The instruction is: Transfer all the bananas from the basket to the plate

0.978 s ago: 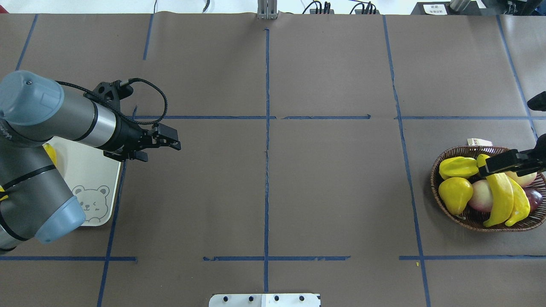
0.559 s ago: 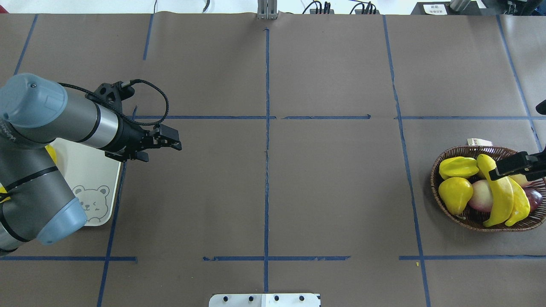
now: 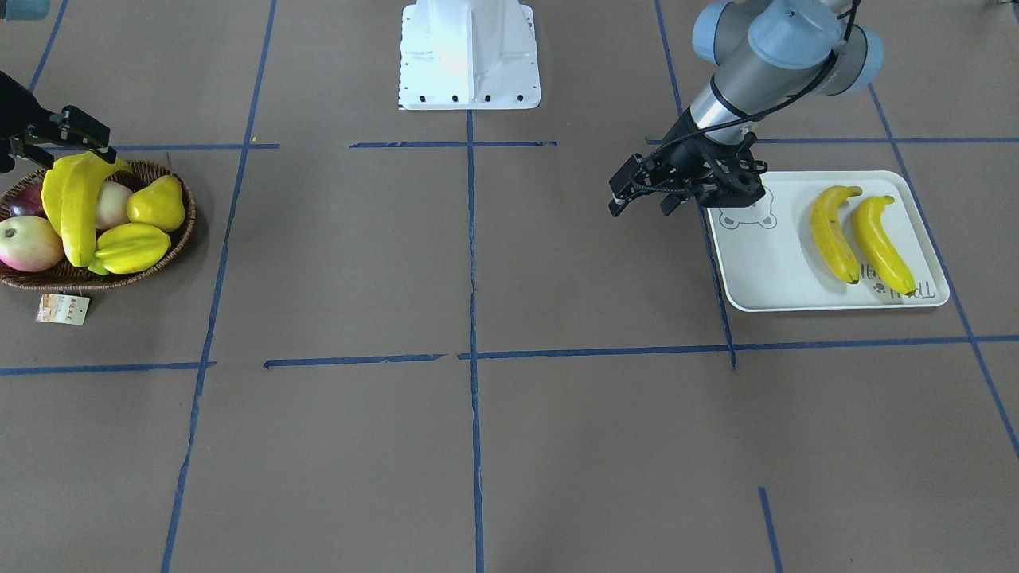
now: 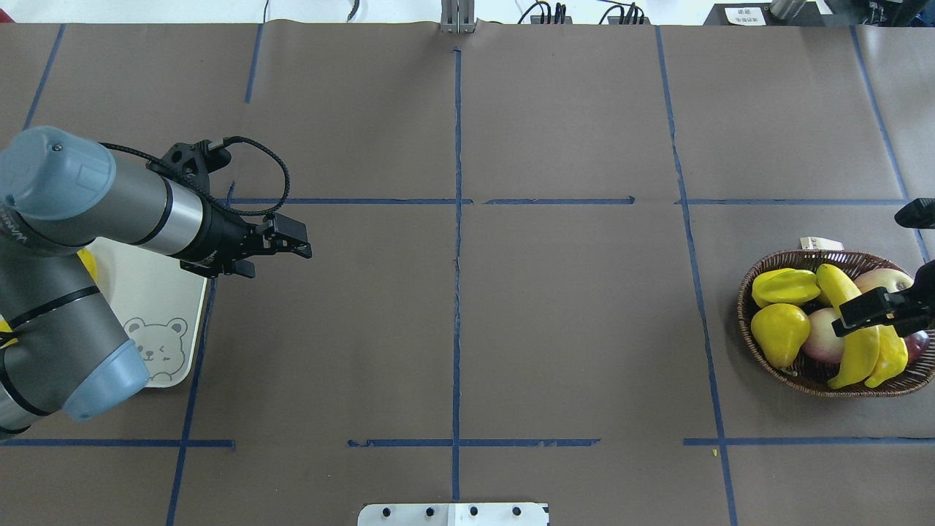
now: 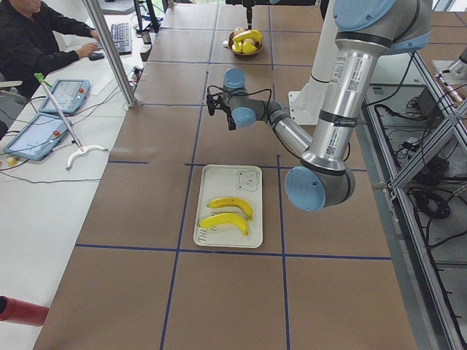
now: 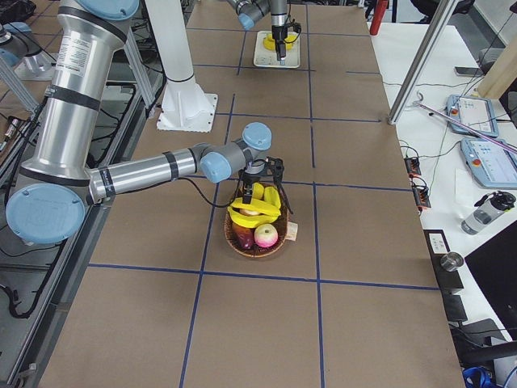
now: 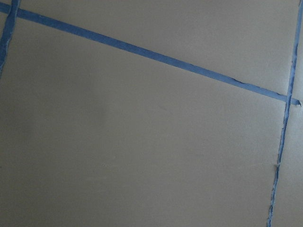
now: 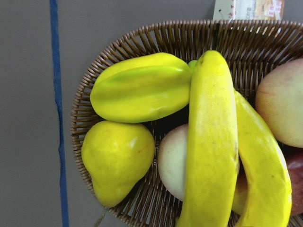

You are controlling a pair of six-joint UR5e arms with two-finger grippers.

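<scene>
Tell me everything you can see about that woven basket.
The basket is a roundish, shallow bowl of brown wicker, standing upright on the table at the robot's right end. Piled in it are two bananas, a starfruit, a pear and reddish round fruit. A paper tag lies beside it. The right claw hangs above.
</scene>
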